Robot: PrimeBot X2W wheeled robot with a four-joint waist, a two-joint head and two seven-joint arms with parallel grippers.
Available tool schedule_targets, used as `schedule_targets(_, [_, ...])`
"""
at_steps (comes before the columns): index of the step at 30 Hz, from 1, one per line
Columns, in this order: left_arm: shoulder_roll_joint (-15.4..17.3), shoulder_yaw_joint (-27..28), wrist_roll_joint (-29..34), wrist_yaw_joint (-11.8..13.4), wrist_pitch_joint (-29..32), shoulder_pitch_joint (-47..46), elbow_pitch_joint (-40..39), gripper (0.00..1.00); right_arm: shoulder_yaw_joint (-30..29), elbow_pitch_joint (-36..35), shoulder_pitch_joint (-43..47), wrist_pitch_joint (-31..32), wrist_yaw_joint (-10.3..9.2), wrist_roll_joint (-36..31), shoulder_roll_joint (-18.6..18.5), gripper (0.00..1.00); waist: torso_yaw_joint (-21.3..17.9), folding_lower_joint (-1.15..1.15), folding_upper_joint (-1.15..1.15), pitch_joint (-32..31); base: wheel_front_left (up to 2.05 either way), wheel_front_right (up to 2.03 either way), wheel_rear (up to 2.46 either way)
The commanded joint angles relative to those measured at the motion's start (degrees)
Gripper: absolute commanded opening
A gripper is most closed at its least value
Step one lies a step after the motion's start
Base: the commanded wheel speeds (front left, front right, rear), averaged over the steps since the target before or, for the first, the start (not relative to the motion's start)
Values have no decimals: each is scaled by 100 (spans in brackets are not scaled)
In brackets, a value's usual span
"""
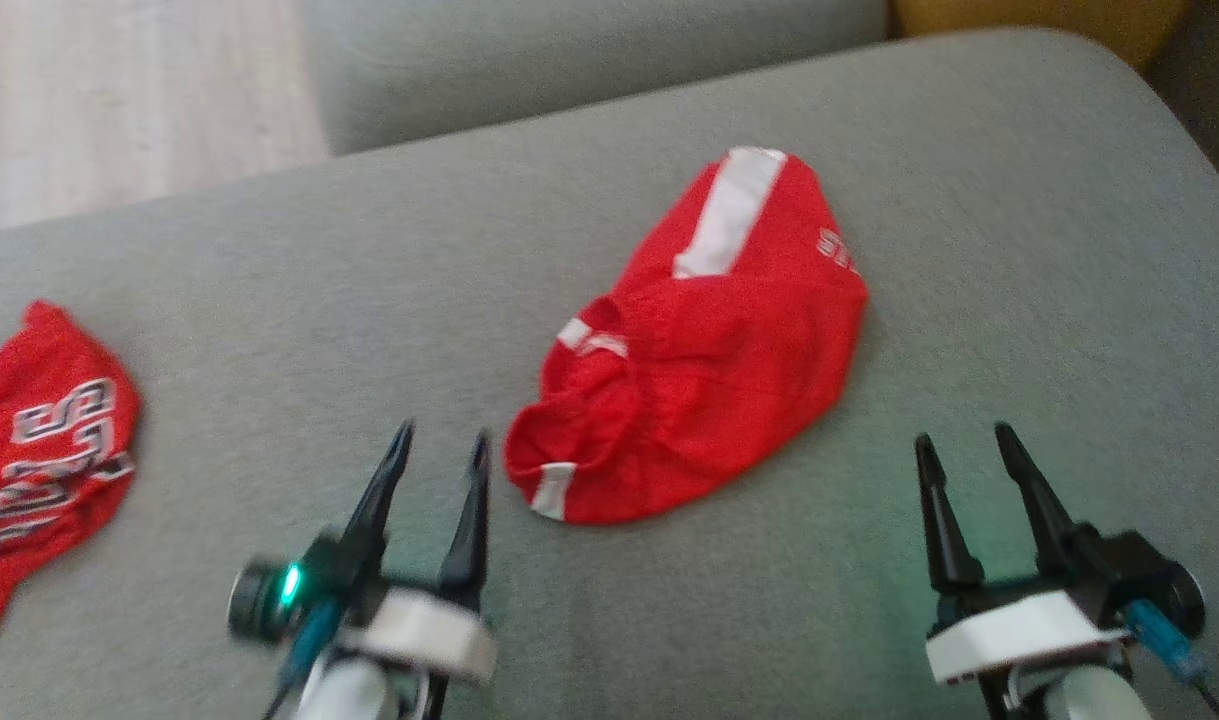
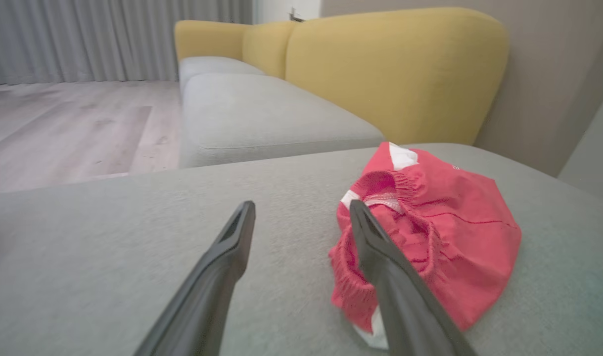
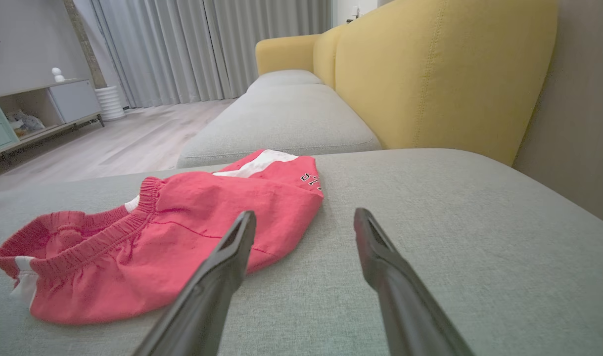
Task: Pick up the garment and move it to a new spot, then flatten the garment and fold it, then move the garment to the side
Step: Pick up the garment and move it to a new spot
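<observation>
A red garment (image 1: 699, 350) with white stripes and an elastic waistband, apparently a pair of shorts, lies in a loose heap on a wide grey sofa cushion (image 1: 1019, 250), slightly right of centre in the head view. It is bunched and partly doubled over itself, with the waistband gaping open toward the lower left of that frame.

The left hand (image 1: 441, 440) sits at the lower left of centre. Its two dark fingers are spread apart and hold nothing, and the tips are just beside the garment's waistband end. In the left wrist view the right-side finger overlaps the cloth; whether it touches cannot be told. The right hand (image 1: 959, 435) is at the lower right, its fingers likewise parted and empty, apart from the garment over bare cushion.

A second red garment (image 1: 39, 450) with white lettering lies at the far left edge. A yellow backrest (image 2: 395, 64) rises at the upper right of the left wrist view, and pale wooden floor (image 1: 119, 90) shows at the head view's upper left.

Judging by this, little of the task looks finished: the garment is neither flattened nor folded, and neither hand has hold of it. Whether it has already been carried to its new spot cannot be told. Flattening, folding and moving it aside all appear to remain.
</observation>
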Motion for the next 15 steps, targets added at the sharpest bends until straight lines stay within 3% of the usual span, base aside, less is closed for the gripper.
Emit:
schedule_targets(1, [0, 332, 48, 11, -68, 162, -298, 100, 79, -156, -73, -14, -4, -39, -7, 100, 399, 1, 0, -370, 0, 0, 0])
schedule_targets(4, [-172, 1101, 425, -152, -69, 1118, -992, 100, 30, -183, 135, -14, -4, 18, -7, 100, 734, 1, 0, -599, 0, 0, 0])
schedule_targets(9, [-475, 1889, 877, -289, -69, 1864, -1587, 100, 20, -197, 345, -14, -4, 33, -7, 100, 901, 1, 0, -804, 0, 0, 0])
schedule_targets(15, [-676, 2331, 1222, -372, -69, 2297, -1881, 100, 157, -142, 547, -14, -4, 28, -7, 100, 964, 1, 0, -957, 0, 0, 0])
